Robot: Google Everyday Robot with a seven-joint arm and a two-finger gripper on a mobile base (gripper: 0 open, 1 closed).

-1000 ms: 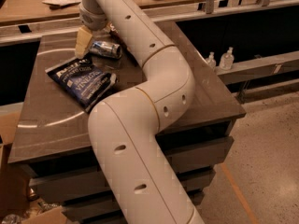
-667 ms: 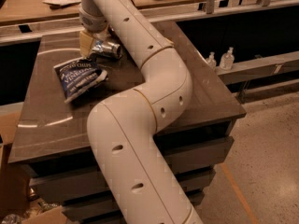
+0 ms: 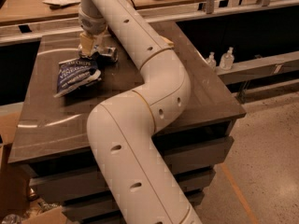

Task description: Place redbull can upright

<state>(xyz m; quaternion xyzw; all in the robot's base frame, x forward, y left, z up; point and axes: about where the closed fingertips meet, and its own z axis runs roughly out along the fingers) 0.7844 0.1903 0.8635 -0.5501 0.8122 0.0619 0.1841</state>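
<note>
Redbull can [image 3: 108,54]: shiny silver, small | claw [image 3: 93,48] just beside it | grip: cannot tell

Cream claw [image 3: 92,45] at silver-blue redbull can [image 3: 107,54], dark blue chip bag [image 3: 76,73], brown table [image 3: 210,94]

Printed in white capitals on the dark blue chip bag [image 3: 77,73]: "VINEGAR", with a fainter line above it, seemingly "CHIPS". Nothing legible on the redbull can [image 3: 108,54] just beyond the bag, nor on the gripper [image 3: 95,48] poised directly over that can.
</note>
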